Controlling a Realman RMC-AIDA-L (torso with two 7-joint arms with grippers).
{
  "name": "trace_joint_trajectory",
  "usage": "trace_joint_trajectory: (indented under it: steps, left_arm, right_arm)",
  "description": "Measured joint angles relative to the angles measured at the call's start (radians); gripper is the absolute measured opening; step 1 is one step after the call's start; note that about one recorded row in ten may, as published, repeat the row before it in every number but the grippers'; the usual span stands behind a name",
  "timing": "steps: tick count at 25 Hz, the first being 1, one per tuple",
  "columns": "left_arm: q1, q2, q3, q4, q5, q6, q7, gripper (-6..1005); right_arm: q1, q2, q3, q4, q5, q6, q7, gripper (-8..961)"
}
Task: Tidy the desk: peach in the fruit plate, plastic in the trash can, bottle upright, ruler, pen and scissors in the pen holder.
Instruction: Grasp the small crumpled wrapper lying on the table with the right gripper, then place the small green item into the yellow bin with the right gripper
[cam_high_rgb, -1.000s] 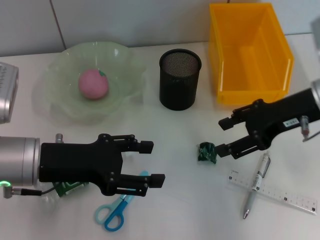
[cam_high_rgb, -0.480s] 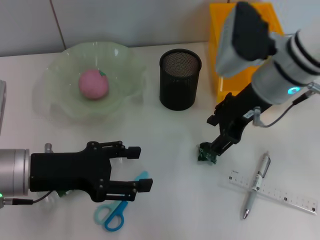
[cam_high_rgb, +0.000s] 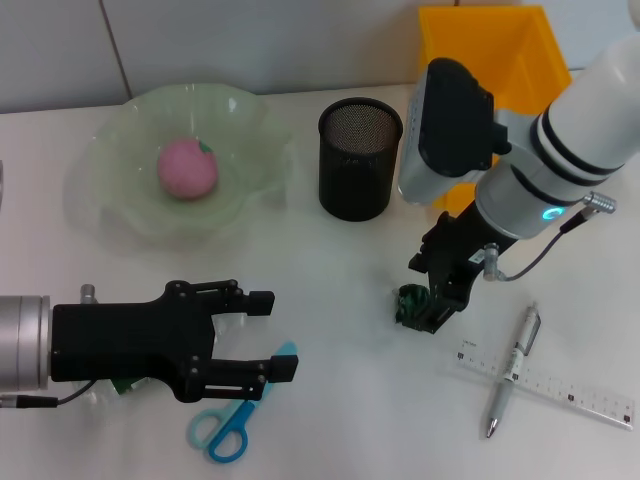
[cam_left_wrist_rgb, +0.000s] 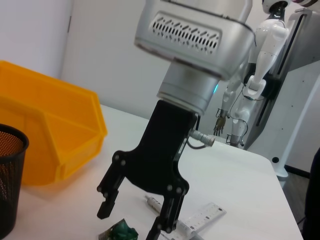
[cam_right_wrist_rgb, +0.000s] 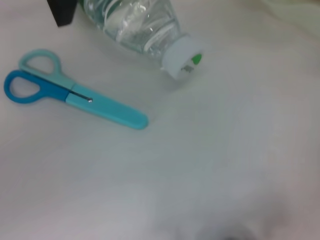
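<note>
The pink peach (cam_high_rgb: 186, 168) lies in the pale green fruit plate (cam_high_rgb: 110, 220). The crumpled green plastic (cam_high_rgb: 410, 305) lies on the table. My right gripper (cam_high_rgb: 432, 300) points down at it, open, a finger on either side; the left wrist view shows the gripper (cam_left_wrist_rgb: 130, 222) just above the plastic (cam_left_wrist_rgb: 120, 232). My left gripper (cam_high_rgb: 275, 335) is open and empty at the front left, over the lying clear bottle (cam_right_wrist_rgb: 145, 25), which is mostly hidden in the head view. The blue scissors (cam_high_rgb: 235, 420) lie beside it. The pen (cam_high_rgb: 513, 370) lies across the ruler (cam_high_rgb: 560, 385).
The black mesh pen holder (cam_high_rgb: 360, 160) stands at the back centre. The orange bin (cam_high_rgb: 500, 60) stands behind my right arm. In the left wrist view the bin (cam_left_wrist_rgb: 50, 135) is beside the holder (cam_left_wrist_rgb: 7, 175).
My right arm has swung in from the right and turned its gripper down over the green plastic. My left gripper has drawn back a little to the left and front.
</note>
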Motion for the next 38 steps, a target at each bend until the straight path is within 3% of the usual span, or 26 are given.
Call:
trace_joint_trajectory:
  steps: [10, 26, 28, 35, 38]
  left_arm:
    - [-0.002, -0.004, 0.0, -0.001, 0.0, 0.001, 0.0, 811]
    - [-0.008, -0.006, 0.001, 0.0, 0.0, 0.003, -0.005, 810]
    - [-0.009, -0.006, 0.001, 0.0, 0.0, 0.003, -0.005, 810]
    - [-0.01, -0.006, -0.001, 0.008, 0.0, 0.003, -0.005, 809]
    - [-0.01, -0.006, -0.001, 0.011, 0.0, 0.003, -0.005, 808]
  right_arm:
    - [0.011, 0.0, -0.04, 0.076, -0.001, 0.087, -0.01, 770]
    - [0.004, 0.004, -0.078, 0.088, 0.017, 0.126, -0.018, 703]
    - [0.004, 0.004, -0.075, 0.086, 0.017, 0.126, -0.019, 493]
    - [-0.016, 0.003, -0.055, 0.017, 0.023, 0.094, -0.018, 379]
    - [-0.035, 0.001, 0.009, -0.059, 0.057, 0.027, -0.018, 359]
